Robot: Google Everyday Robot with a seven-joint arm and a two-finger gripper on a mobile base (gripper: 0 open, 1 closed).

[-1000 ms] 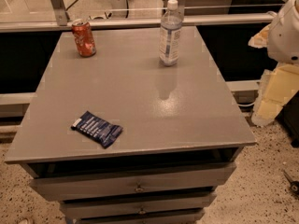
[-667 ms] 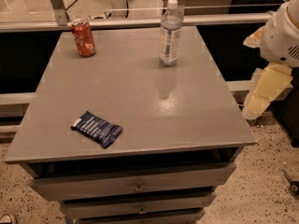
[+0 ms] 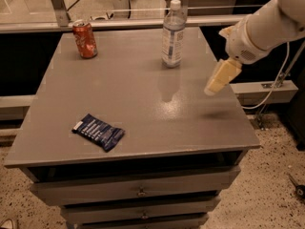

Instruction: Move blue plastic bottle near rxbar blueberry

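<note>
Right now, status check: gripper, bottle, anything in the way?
Gripper over the table, right side, not touching blue plastic bottle. Bottle upright at back; rxbar blueberry flat, front left. Red can back left, off the path.

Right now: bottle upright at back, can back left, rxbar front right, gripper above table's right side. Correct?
No: camera view shows the rxbar blueberry front left. Rest holds: blue plastic bottle upright at back, can back left, gripper above right side.

We see a grey table (image 3: 143, 109): at its far edge, the clear blue plastic bottle (image 3: 173, 37), white-capped, pale blue label, and a red can (image 3: 85, 39); front-left, the navy, white-printed rxbar blueberry (image 3: 98, 131); over its right side, the cream-yellow gripper (image 3: 217, 80).
</note>
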